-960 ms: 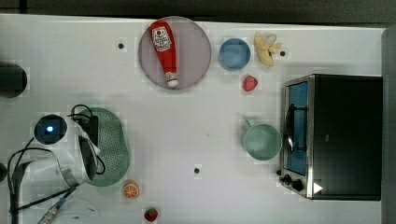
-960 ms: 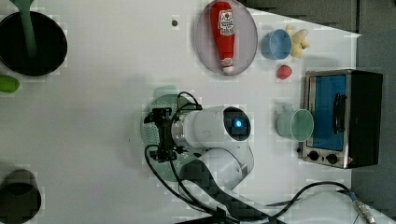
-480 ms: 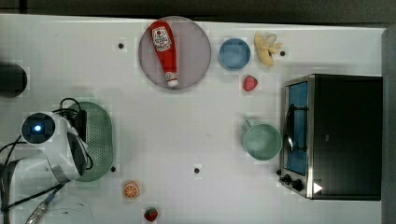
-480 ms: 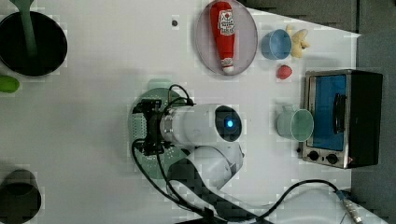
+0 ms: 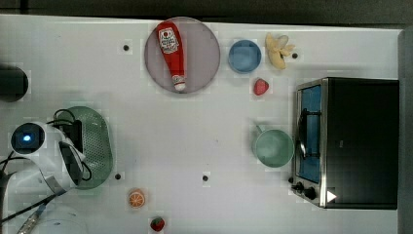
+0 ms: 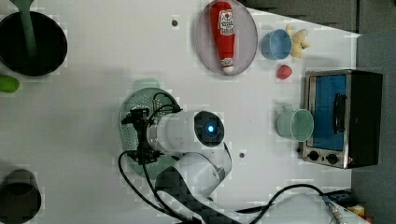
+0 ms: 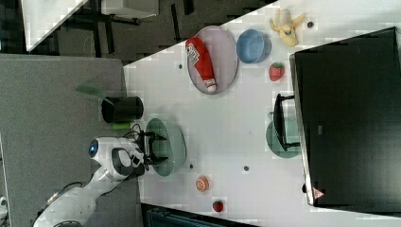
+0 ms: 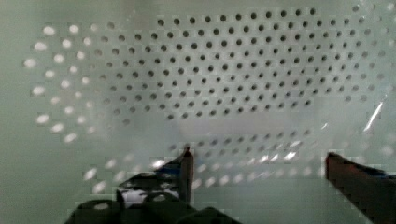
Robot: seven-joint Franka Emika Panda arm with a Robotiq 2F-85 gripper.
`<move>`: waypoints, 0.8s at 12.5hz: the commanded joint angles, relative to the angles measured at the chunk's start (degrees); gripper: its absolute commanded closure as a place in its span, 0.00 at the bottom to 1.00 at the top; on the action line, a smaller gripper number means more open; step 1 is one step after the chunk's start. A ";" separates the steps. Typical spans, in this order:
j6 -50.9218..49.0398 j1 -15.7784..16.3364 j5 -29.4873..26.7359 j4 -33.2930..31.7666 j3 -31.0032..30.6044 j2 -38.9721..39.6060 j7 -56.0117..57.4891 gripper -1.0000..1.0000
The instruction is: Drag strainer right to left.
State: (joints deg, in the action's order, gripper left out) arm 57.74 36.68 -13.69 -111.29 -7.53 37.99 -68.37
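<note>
Ketchup bottle (image 5: 172, 54) lies on the plate (image 5: 204, 48); end effector (image 8: 257, 163), fingers spread, sits inside the strainer (image 5: 97, 141).

The ketchup bottle (image 5: 171, 53) bears a white label, its lettering illegible; a white triangle sign marks the toaster oven (image 5: 331, 196).

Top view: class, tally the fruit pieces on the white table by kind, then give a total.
Strawberries: 2
Banana: 1
Orange half: 1
Total: 4
</note>
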 commanded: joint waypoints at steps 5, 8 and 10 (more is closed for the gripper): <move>-19.09 -2.31 6.43 0.93 15.01 -24.67 32.04 0.00; -26.89 -3.25 8.39 2.38 26.07 -34.07 48.98 0.00; -34.46 -4.05 11.43 4.09 33.60 -38.95 59.59 0.00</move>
State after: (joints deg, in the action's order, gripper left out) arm 24.89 35.45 -1.89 -105.36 21.96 -0.81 -22.00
